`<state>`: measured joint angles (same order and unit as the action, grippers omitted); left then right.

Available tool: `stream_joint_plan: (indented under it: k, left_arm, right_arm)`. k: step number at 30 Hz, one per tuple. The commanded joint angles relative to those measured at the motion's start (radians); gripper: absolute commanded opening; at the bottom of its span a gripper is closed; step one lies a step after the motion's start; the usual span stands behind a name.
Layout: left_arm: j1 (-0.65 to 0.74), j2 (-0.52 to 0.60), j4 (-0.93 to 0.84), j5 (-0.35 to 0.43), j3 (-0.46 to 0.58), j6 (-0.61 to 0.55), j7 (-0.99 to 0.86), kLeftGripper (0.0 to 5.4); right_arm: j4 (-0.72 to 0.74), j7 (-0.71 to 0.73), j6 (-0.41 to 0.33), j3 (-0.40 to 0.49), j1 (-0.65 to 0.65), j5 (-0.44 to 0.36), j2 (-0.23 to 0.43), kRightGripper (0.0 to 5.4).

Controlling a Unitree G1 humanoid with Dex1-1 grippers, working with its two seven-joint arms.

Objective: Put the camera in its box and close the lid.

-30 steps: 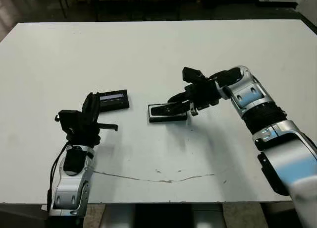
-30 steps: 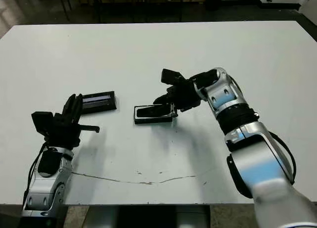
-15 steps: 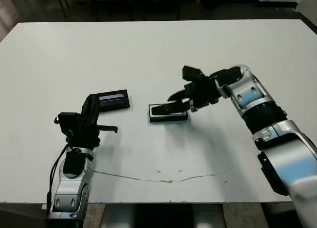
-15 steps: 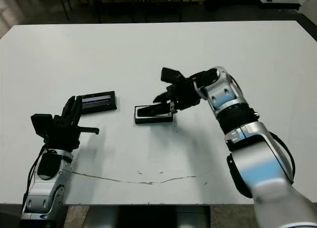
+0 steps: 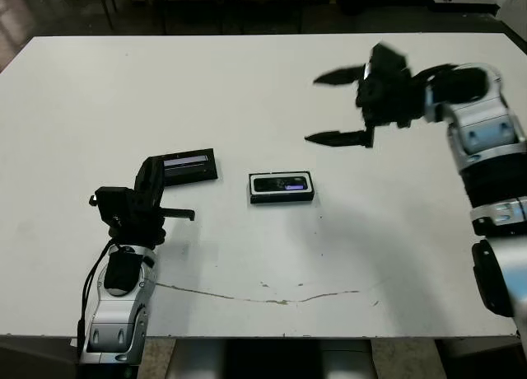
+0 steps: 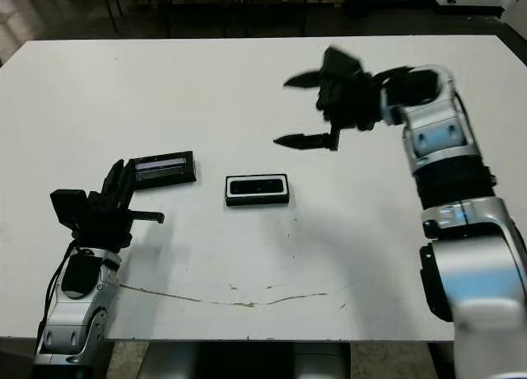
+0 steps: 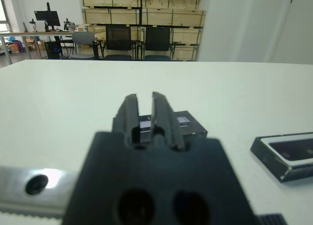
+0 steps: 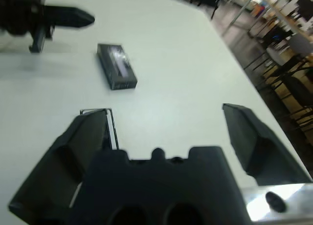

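Observation:
The camera (image 5: 282, 184), a slim black bar with bluish glints, lies flat inside the box (image 5: 282, 198), a shallow white-lined tray at the table's middle. To the box's left, the lid (image 5: 190, 166) rests flat on the table, its grey stripe facing up. My right gripper (image 5: 336, 107) hangs wide open and holds nothing, raised above the table behind and to the right of the box. My left gripper (image 5: 151, 180) is shut on nothing, its tips close to the lid's near left corner. In the left wrist view the lid (image 7: 190, 125) shows just beyond the fingers (image 7: 130, 112).
White table (image 5: 247, 82) with a thin dark crack line (image 5: 263, 297) near the front edge. Chairs and shelves stand beyond the table's far edge.
My right gripper has let go of the camera, opened wide and risen away to the back right. The camera now lies in the box. The left arm has hardly moved.

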<state>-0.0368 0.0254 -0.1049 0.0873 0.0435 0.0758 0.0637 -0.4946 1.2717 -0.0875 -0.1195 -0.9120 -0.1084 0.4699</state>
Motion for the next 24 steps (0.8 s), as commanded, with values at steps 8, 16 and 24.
stream_joint_plan:
  k: [8, 16, 24]
  left_arm:
    - [0.006, 0.022, 0.016, -0.008, 0.014, -0.008, 0.005, 0.0]
    - [0.046, 0.112, -0.026, 0.007, 0.069, -0.005, 0.055, 0.0]
    - [0.181, 0.38, -0.042, 0.13, 0.149, -0.085, 0.326, 0.0]
  right_arm:
    - [0.455, -0.482, -0.275, 0.148, 0.354, -0.078, -0.092, 4.98]
    - [0.677, -0.755, -0.181, 0.149, 0.719, -0.039, -0.199, 3.19]
    - [0.767, -0.749, -0.141, 0.165, 0.865, -0.096, -0.177, 1.37]
